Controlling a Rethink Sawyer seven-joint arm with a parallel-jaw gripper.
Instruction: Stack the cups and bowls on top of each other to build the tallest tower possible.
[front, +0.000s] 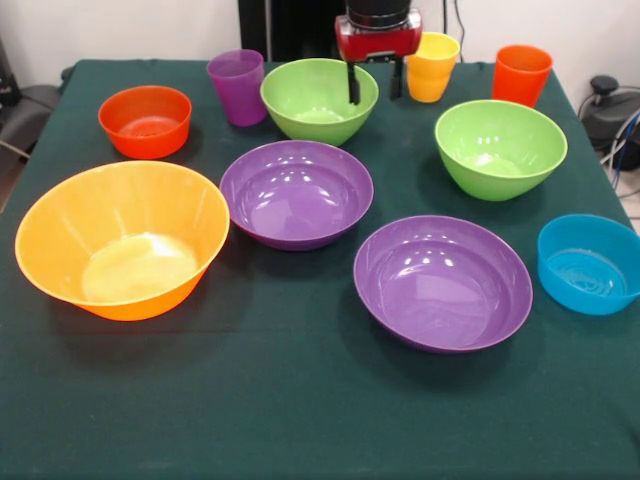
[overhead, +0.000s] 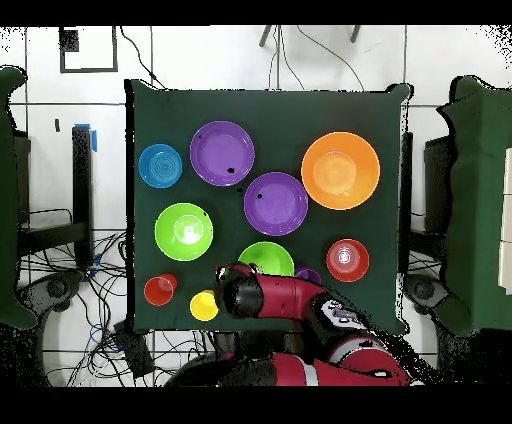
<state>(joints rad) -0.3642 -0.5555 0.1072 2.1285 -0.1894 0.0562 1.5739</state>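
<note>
Only the two yellow cups are stacked: every other bowl and cup sits singly on the green-clothed bench (front: 300, 420). Toward the front are the big orange bowl (front: 122, 240), two purple bowls (front: 296, 193) (front: 442, 282) and the small blue bowl (front: 589, 263). Behind them are the red-orange bowl (front: 145, 121), one green bowl (front: 500, 148) and another green bowl (front: 318, 100) at the robot's side. The purple cup (front: 237, 87), yellow cups (front: 432, 66) and orange-red cup (front: 521, 74) line the far edge. The gripper (front: 373, 83) hangs over that rear green bowl's right rim, fingers spread apart and empty, one dipping inside the rim, the other just outside.
</note>
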